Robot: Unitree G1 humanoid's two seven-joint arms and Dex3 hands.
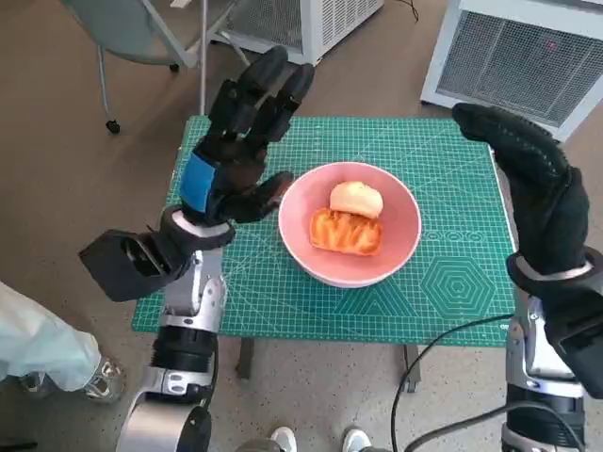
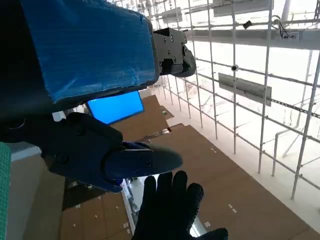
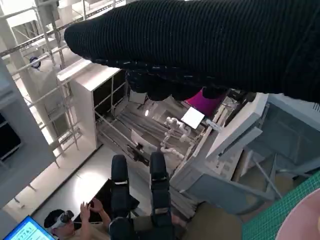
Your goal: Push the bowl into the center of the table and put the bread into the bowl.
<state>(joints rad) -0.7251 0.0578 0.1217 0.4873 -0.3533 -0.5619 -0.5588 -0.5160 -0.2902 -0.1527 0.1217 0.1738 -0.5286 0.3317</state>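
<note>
One round pink bowl [image 1: 350, 224] is seen on the green gridded cutting mat [image 1: 452, 273], between the two raised hands and about midway across the mat. Two pieces of bread are counted inside it: a pale round bun [image 1: 356, 199] on the side farther from the robot and an orange-brown glazed pastry [image 1: 346, 233] just in front of it, the two touching.

The black left hand with blue tape [image 1: 243, 141] is held well above the height of the bowl's rim, fingers spread and nothing gripped; its thumb is not touching the rim. The right hand in the black knitted glove [image 1: 528, 179] is held well apart from the bowl, above the mat's edge on that side, fingers extended together and empty.

Bare mat is left between the bowl and the gloved hand, and along the near edge.
</note>
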